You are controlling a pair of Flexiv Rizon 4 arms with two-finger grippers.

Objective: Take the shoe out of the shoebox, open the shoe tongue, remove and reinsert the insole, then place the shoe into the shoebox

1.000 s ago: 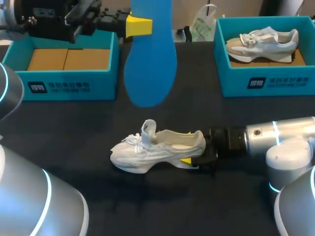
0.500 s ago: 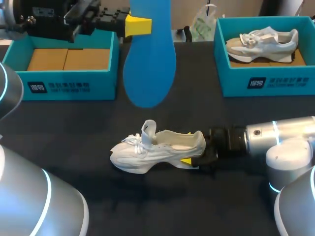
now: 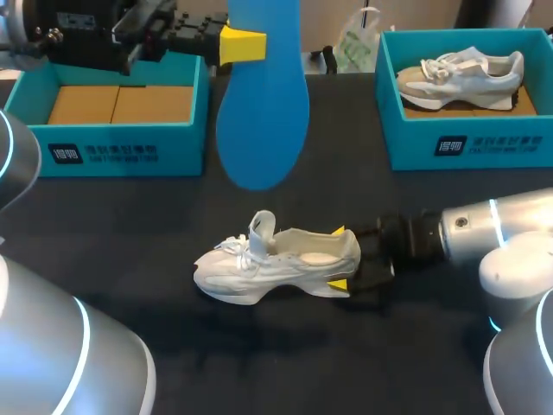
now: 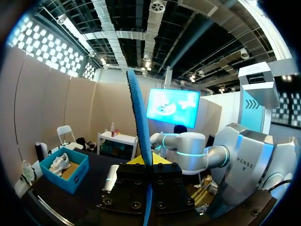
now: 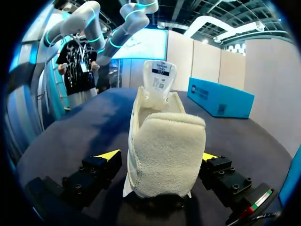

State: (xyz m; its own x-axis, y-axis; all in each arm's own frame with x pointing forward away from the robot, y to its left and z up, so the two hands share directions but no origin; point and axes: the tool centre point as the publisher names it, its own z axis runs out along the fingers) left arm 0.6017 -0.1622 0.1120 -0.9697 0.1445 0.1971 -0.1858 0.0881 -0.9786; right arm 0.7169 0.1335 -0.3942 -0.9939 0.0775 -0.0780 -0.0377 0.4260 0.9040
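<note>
**A:** Left pincer is up high, fingers pressed onto the blue insole from both sides. The insole hangs broad end down, clear of the dark worktop.

**B:** And the wrist camera has that insole edge-on, running straight up from between the fingers. Now the right side?

**A:** Right pincer is low at the heel of the white sneaker, fingers spread. One yellow tip sits on each side of the heel, with the padded collar between them. From the wrist I make out a sliver of gap on either side.

**B:** The sneaker itself?

**A:** It stands on its sole mid-worktop, toe pointing away from the right arm, tongue pulled upright.

**B:** The boxes?

**A:** The teal shoebox at far left shows only its cardboard floor. The second teal shoebox at far right holds another sneaker. Both are well apart from the white sneaker.
</note>
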